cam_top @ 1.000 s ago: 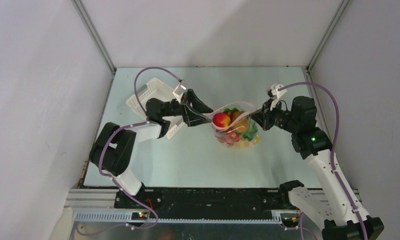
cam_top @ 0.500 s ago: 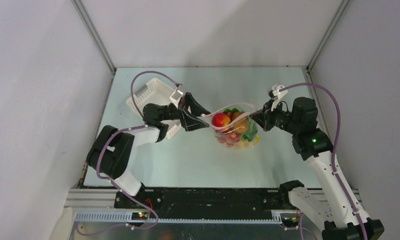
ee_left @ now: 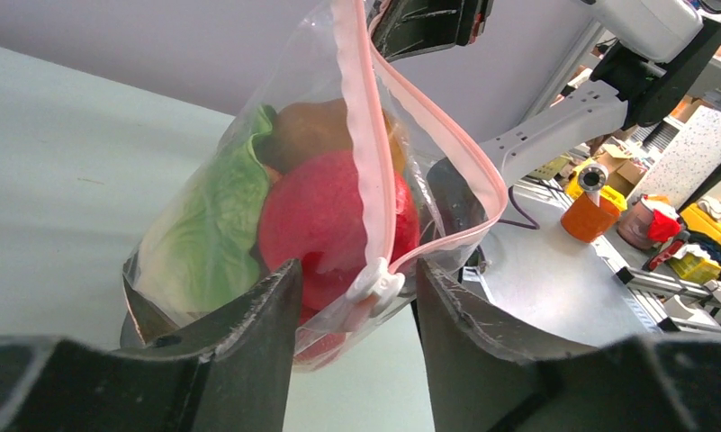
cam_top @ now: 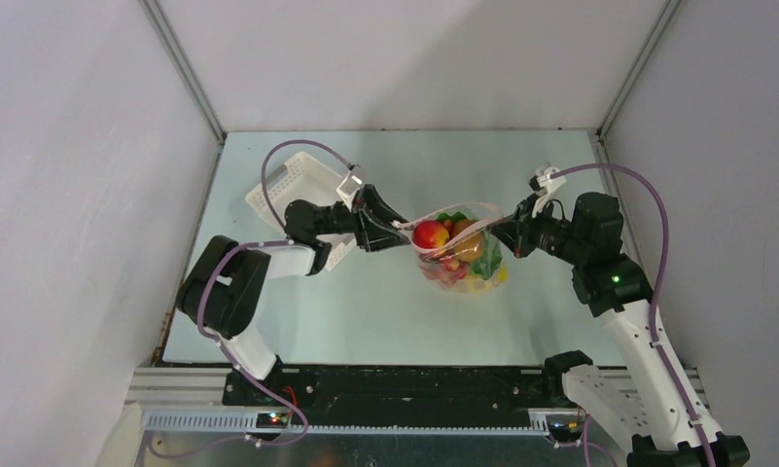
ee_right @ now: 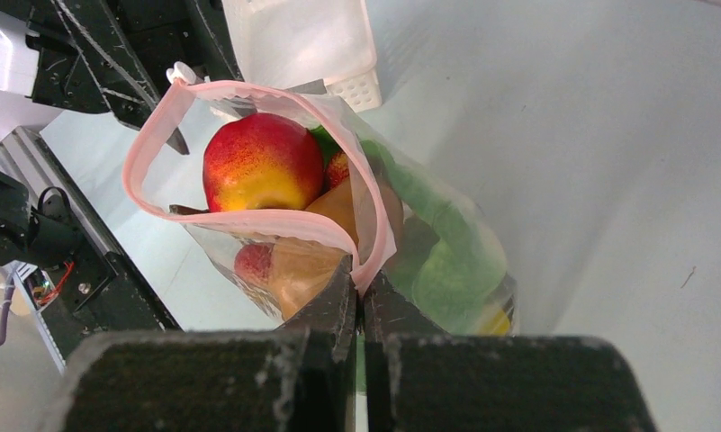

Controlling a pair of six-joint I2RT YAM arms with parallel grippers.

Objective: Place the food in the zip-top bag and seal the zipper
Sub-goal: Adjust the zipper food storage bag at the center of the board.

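Right jaws are pressed tight together on the zipper, pinching the pink strip at the end of the zip-top bag nearest the right arm. Left jaws stand apart at the opposite end, one dark finger on each side of the small white slider. The slider sits in the gap between them, and neither finger clearly touches it. Between the two ends the pink strip bows out into an open loop, so the mouth of the bag gapes upward. The bag stands upright near the middle of the tabletop, stretched between the two arms. Whether its bottom rests on the surface or hangs just above it cannot be told. All the food that shows is inside the bag. A round red-and-yellow fruit lies on top, just under the open mouth, with a brown piece beside it. A green leafy piece presses against the clear wall, and small red and yellow pieces lie lower down. The white lattice basket lies at the left of the tabletop, partly hidden behind the left arm and well apart from the bag.
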